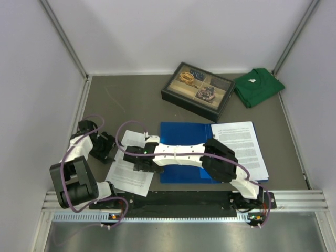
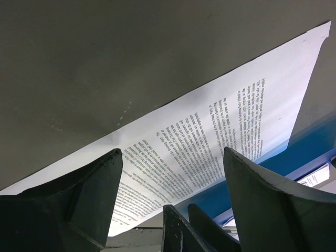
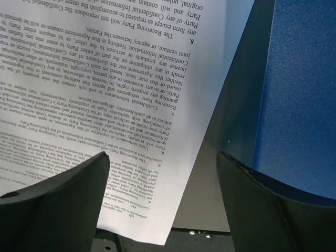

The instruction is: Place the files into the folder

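Note:
The blue folder (image 1: 181, 137) lies open and flat mid-table. A stack of printed files (image 1: 242, 147) rests on its right half. One printed sheet (image 1: 128, 177) lies on the table left of the folder. My right arm reaches across the folder; its gripper (image 1: 140, 160) is open and empty just above that sheet's right edge (image 3: 121, 105), with the folder (image 3: 299, 94) beside it. My left gripper (image 1: 110, 155) is open and empty over the sheet's left edge (image 2: 210, 136). In the left wrist view the folder (image 2: 294, 152) shows beyond the sheet, and the right gripper's dark fingers (image 2: 176, 231) show low in the middle.
A black-framed compartment tray (image 1: 197, 89) stands behind the folder. A green folded shirt (image 1: 258, 86) lies at the back right. White walls enclose the table on three sides. A metal rail (image 1: 184, 199) runs along the near edge.

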Controlling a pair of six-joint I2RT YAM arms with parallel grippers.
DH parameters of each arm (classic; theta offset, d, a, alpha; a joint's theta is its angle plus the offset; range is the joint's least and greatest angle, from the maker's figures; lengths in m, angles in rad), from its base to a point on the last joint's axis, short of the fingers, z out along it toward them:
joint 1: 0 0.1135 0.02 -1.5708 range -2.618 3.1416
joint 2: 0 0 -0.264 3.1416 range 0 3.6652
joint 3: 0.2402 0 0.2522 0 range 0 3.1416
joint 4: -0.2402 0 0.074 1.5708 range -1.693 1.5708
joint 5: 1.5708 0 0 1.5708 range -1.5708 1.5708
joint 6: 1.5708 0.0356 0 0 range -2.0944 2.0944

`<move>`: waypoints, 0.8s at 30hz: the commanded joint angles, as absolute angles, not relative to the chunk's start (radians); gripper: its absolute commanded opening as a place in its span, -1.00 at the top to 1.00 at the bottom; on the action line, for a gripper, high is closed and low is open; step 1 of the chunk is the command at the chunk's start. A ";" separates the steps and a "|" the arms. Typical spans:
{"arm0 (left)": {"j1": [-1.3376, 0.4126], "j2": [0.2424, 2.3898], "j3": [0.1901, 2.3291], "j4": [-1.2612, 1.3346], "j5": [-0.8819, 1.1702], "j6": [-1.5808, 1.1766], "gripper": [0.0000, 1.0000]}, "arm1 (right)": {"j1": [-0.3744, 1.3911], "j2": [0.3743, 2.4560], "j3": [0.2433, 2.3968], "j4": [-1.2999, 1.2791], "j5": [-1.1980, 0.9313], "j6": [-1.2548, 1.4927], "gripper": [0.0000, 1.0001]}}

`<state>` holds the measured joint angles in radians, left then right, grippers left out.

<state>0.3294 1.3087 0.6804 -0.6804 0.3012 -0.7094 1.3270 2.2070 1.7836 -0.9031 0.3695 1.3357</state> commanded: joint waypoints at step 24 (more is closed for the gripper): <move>0.337 1.370 0.592 -0.601 0.310 -0.747 -0.64 | 1.236 2.218 1.747 -0.544 0.307 0.986 -0.78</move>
